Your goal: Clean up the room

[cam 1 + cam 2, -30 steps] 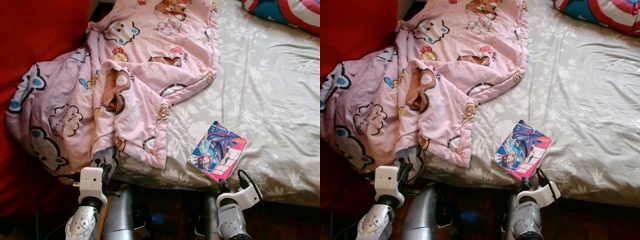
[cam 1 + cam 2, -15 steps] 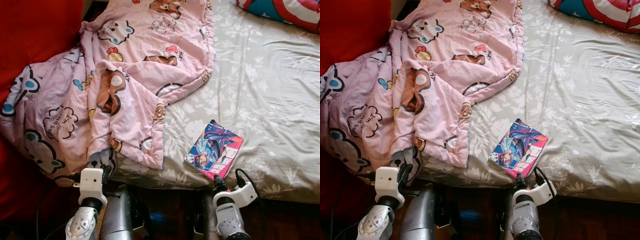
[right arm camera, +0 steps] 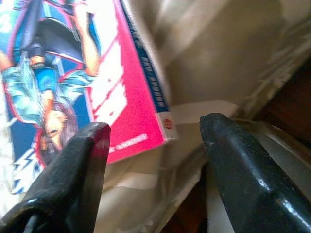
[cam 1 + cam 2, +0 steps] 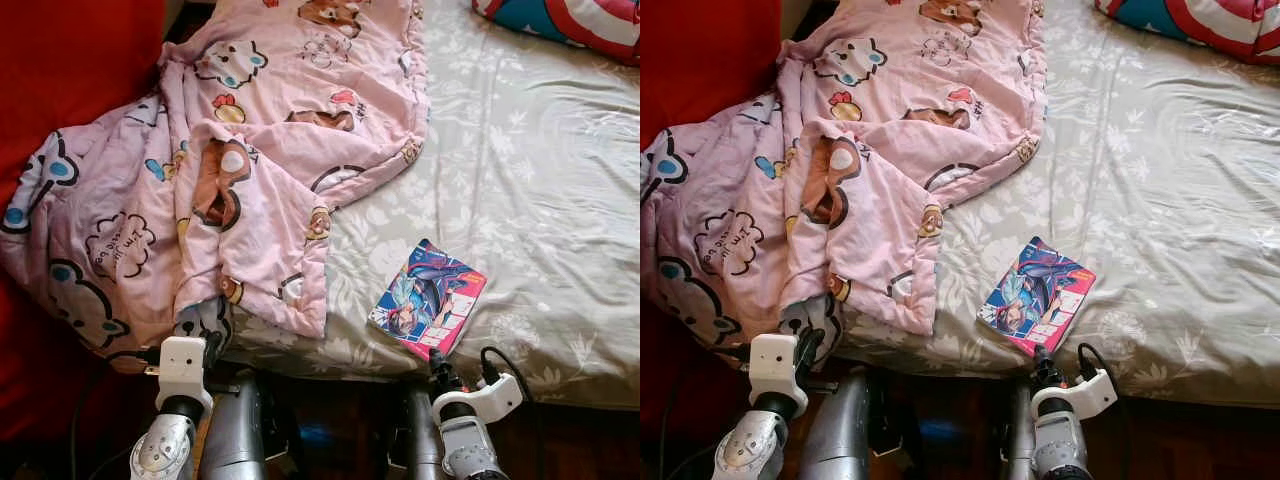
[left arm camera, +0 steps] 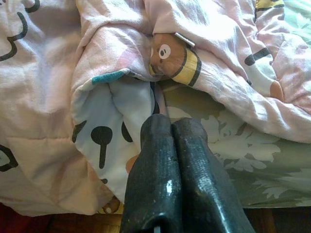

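While splayed, right tool (image 3: 154, 141) just below comic book (image 3: 73, 73).

Head cameras above bed (image 4: 540, 180); wrist close-ups.

a cloud print on the pink quilt (image 4: 250, 160) carries handwriting, too small to read; the book (image 4: 428, 299) cover lettering is illegible.

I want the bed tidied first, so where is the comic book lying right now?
The comic book lies flat on the grey floral sheet near the bed's front edge, right of the pink blanket, just ahead of the open right gripper.
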Robot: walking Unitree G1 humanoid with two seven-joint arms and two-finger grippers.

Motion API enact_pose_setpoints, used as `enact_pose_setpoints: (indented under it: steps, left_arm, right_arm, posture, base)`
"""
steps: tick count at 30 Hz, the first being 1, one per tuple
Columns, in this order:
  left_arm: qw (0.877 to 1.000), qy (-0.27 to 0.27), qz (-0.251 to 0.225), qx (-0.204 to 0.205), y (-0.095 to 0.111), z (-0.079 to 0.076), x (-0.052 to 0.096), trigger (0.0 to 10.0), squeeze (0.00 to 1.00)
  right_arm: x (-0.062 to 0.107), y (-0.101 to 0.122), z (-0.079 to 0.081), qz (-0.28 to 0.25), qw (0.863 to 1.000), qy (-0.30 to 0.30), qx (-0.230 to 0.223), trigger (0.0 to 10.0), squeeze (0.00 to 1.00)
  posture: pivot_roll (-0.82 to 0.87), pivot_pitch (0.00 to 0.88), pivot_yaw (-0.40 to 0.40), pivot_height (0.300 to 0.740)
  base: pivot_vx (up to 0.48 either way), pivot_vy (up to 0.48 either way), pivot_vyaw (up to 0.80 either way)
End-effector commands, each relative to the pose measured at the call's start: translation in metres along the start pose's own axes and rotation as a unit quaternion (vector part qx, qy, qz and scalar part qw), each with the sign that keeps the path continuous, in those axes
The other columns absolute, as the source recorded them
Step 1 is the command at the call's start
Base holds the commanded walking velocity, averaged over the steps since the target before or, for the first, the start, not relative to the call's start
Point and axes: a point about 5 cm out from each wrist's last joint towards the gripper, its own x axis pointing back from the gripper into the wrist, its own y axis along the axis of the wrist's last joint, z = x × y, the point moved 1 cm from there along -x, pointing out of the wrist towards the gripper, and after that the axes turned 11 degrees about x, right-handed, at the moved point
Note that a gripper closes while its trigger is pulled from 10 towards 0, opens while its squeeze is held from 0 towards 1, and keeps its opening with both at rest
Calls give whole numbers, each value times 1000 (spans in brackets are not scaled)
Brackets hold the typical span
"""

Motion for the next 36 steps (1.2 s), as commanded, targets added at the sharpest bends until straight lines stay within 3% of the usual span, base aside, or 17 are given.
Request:
enact_pose_setpoints:
  steps: [1, 7, 11, 36]
  left_arm:
    - [1000, 5, 17, -7, -8, 4, 5, 10000, 0]
    - [1000, 4, 16, -6, -8, 4, 3, 10000, 0]
    - [1000, 4, 15, -5, -8, 4, 3, 10000, 0]
    - [1000, 4, 16, -5, -8, 4, 3, 10000, 0]
  right_arm:
    - [2, 3, 0, -15, 999, 18, 24, 10000, 0]
    - [-1, 33, 21, -95, 991, 64, 73, 10000, 0]
    - [-1, 47, 29, -127, 986, 78, 72, 10000, 0]
    - [-4, 52, 30, -131, 985, 76, 78, 10000, 0]
  posture:
    - [76, 301, -33, 615]
    - [71, 293, -35, 615]
    - [72, 291, -35, 615]
    - [72, 291, -35, 615]
  base:
    - [0, 0, 0]
    - [0, 0, 0]
    - [0, 0, 0]
    - [0, 0, 0]
